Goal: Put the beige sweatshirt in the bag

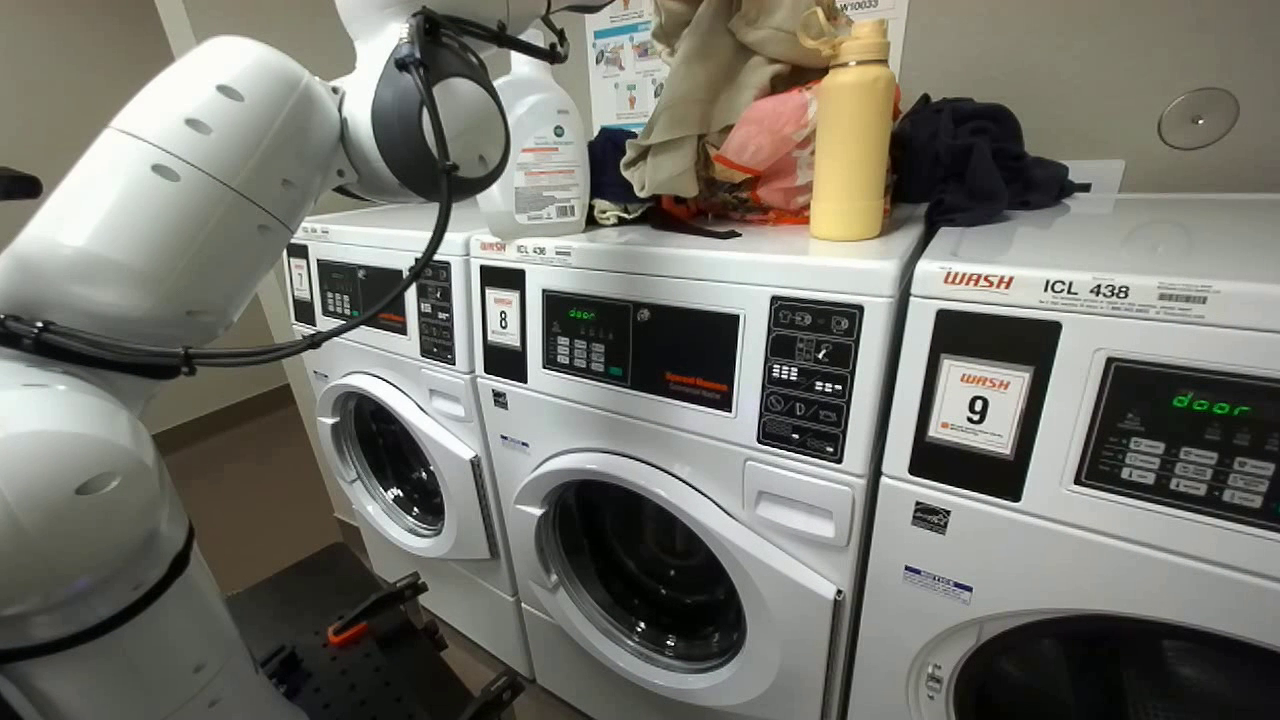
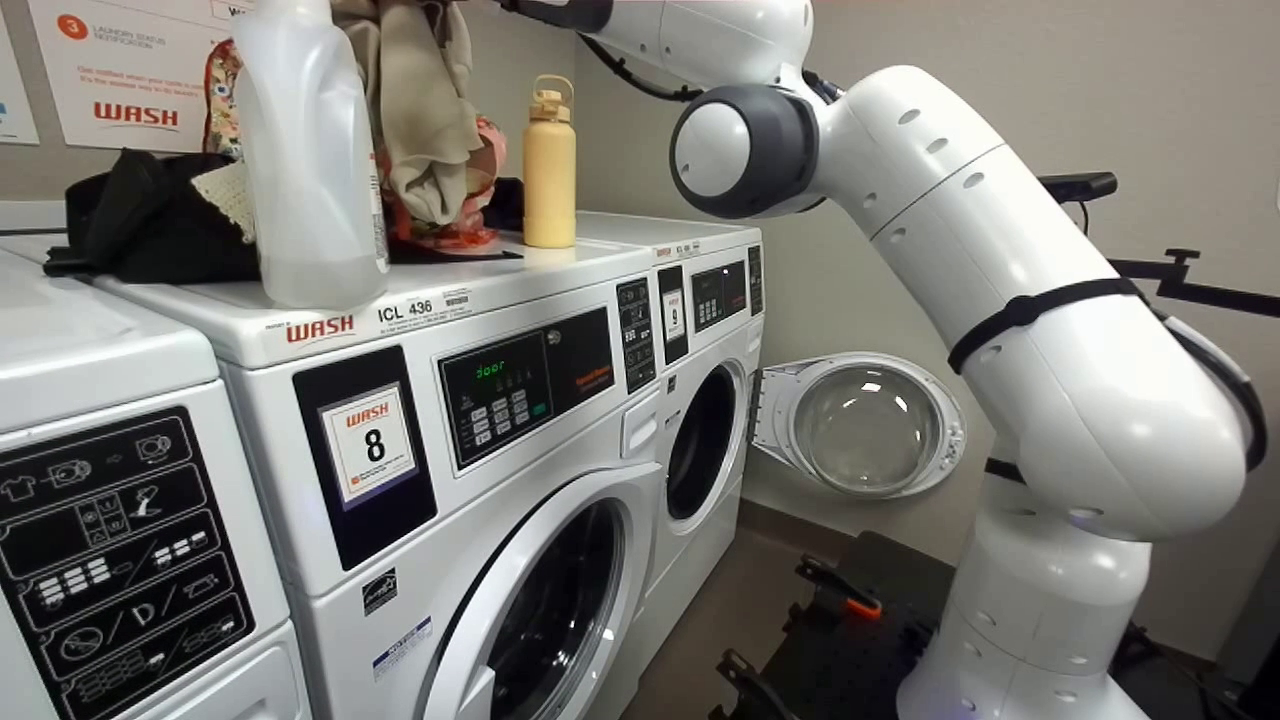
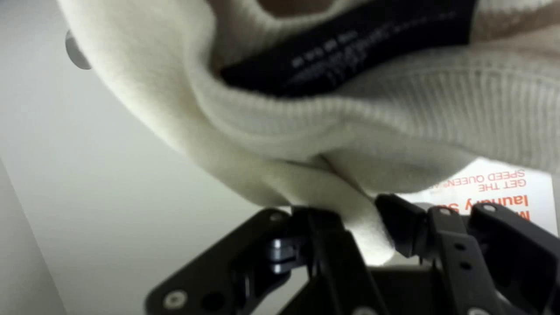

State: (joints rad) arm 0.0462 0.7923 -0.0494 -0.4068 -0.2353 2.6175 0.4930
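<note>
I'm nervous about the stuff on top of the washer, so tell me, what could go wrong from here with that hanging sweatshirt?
In both exterior views the sweatshirt hangs between the jug and the bottle, so a swing might tip either. The jug stands near the front edge of the washer and could perhaps fall off. Also, the pincer grips only a fold near the collar, so the cloth could slip loose.
</note>
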